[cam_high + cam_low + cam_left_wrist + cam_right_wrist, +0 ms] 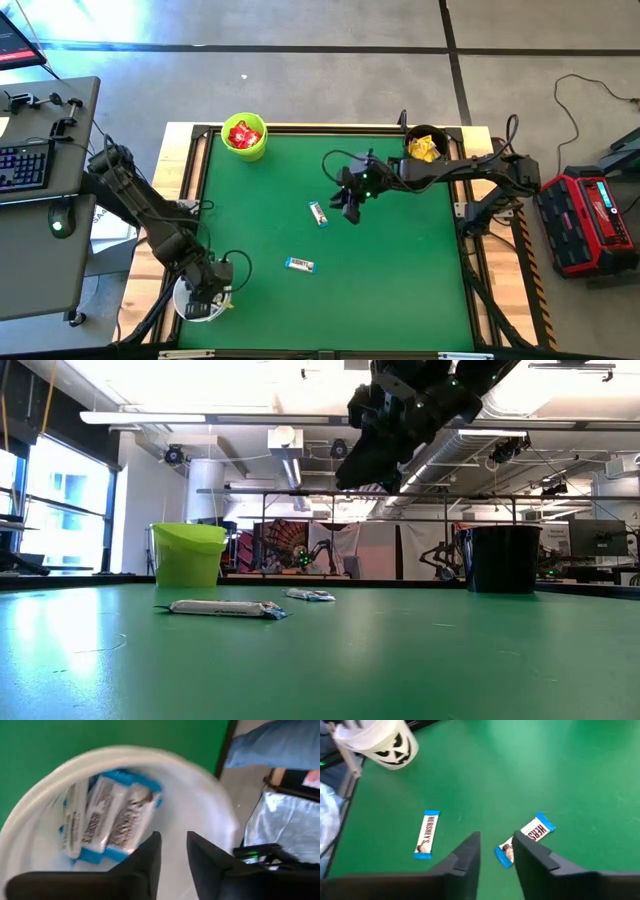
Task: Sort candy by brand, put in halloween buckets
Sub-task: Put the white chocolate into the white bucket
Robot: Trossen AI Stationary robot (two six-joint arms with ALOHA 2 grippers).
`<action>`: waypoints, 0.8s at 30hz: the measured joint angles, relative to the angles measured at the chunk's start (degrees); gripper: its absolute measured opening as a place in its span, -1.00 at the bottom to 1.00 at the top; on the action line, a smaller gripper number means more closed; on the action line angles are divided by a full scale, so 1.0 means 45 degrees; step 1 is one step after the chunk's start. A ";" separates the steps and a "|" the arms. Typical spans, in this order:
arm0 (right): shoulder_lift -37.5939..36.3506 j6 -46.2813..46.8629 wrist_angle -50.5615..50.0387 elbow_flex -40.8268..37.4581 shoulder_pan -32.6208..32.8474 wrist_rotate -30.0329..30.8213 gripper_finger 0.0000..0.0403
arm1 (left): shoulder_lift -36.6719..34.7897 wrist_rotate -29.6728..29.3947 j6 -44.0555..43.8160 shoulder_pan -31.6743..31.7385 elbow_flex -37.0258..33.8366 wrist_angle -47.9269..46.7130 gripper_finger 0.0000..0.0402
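A: What's hard to see, starting at the left?

B: From above, the left gripper [207, 296] covers most of the white bucket [186, 306] at the table's near left corner. Its wrist view looks straight in, though: several white-and-blue bars [107, 817] lie inside, and the fingers [146, 860] stand a little apart, holding nothing.

A: And the other buckets?

B: The green bucket [246, 148] at the far left corner holds red packets [243, 133]. The black bucket [427, 146] at the far right corner holds yellow packets [424, 150]; how many of either I cannot tell.

A: The right gripper?

B: The right gripper [349, 207] hangs above mid-table, fingers [467, 855] slightly parted and empty, well above and to the right of one loose bar [318, 213]. A second loose bar [299, 265] lies nearer the front edge, well apart from it.

A: The surroundings?

B: A green mat [400, 270] on a wood-edged table, a keyboard desk [40, 170] at left, a red case [585, 220] on the grey floor at right
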 joint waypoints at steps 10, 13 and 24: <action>0.0188 0.3761 0.0112 0.0002 0.2599 0.5778 -0.10 | -0.0970 -0.2627 0.1350 0.0000 0.1742 0.0057 -0.41; 0.0658 0.5519 0.0211 0.0002 0.3261 0.6884 -0.07 | -0.1773 -0.3516 0.2372 0.0049 0.1754 0.0089 -0.45; 0.2284 0.8377 0.0549 0.0000 0.4372 0.8706 -0.06 | -0.3131 -0.6433 0.5565 0.0932 0.1331 0.1701 -0.64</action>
